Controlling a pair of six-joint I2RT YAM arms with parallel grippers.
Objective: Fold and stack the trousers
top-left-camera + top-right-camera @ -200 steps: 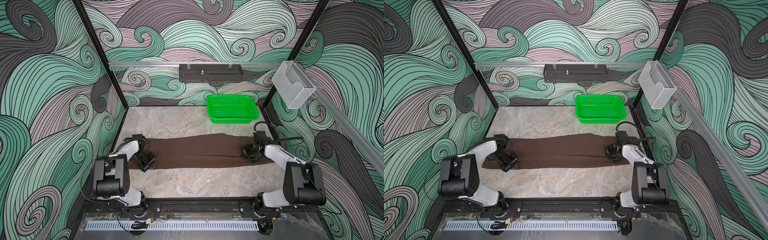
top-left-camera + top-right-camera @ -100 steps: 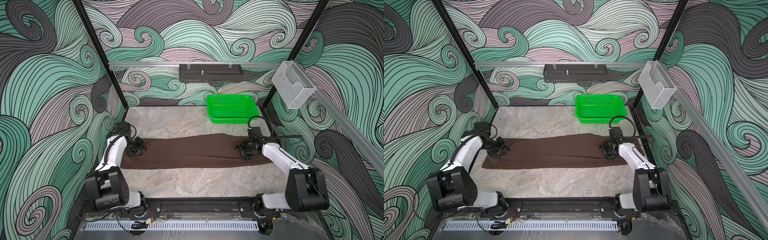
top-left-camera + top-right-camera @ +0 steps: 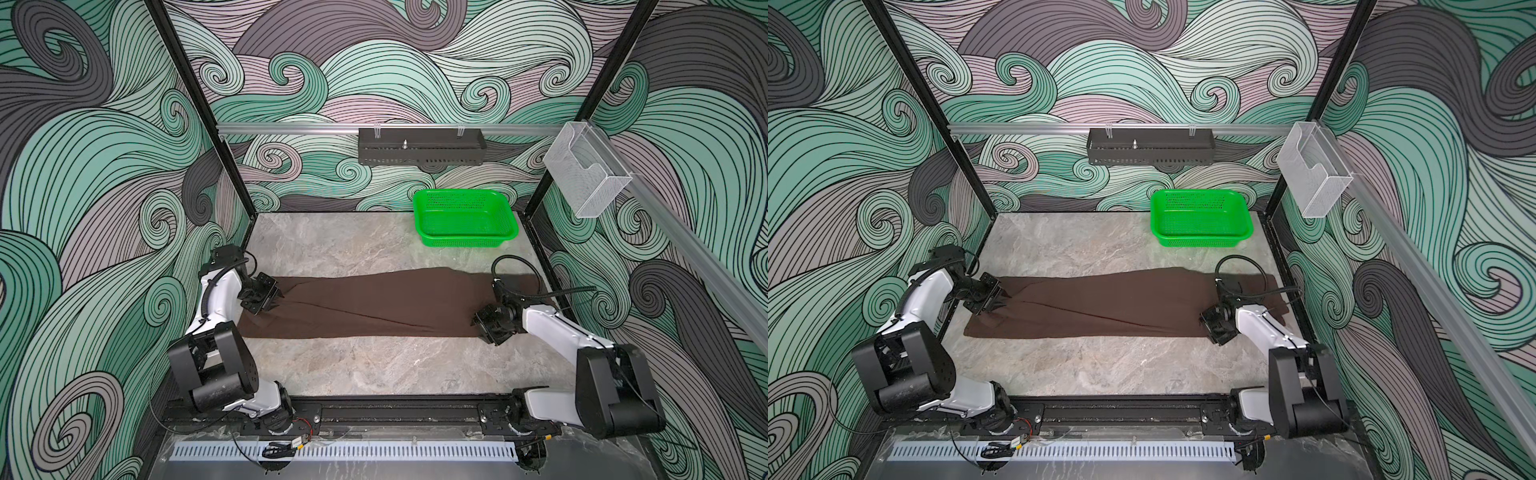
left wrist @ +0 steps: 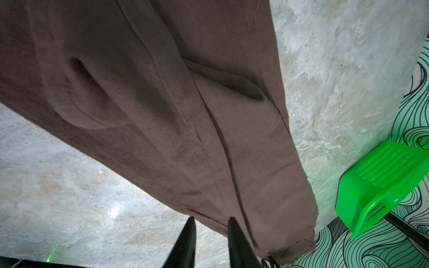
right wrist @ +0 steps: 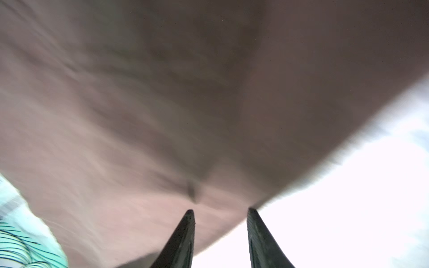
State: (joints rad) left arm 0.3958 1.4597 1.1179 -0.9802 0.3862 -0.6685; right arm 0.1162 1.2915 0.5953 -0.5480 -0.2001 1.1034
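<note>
matte brown twill trousers lying flat

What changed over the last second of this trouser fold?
The left hand moved from the near left corner of the trousers to their far left edge, jaws now apart. The right hand slid toward the near edge at the right end. The trousers and green basket stayed put.

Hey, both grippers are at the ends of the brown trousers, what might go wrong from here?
1. The left gripper stands open just at the hem of the trousers; closing there may catch only one layer, or miss.
2. The right gripper is open at the fabric's edge; a shallow bite could slip.
3. The right arm's cable loop arcs over the trousers' end and might snag a lifted fold.
</note>
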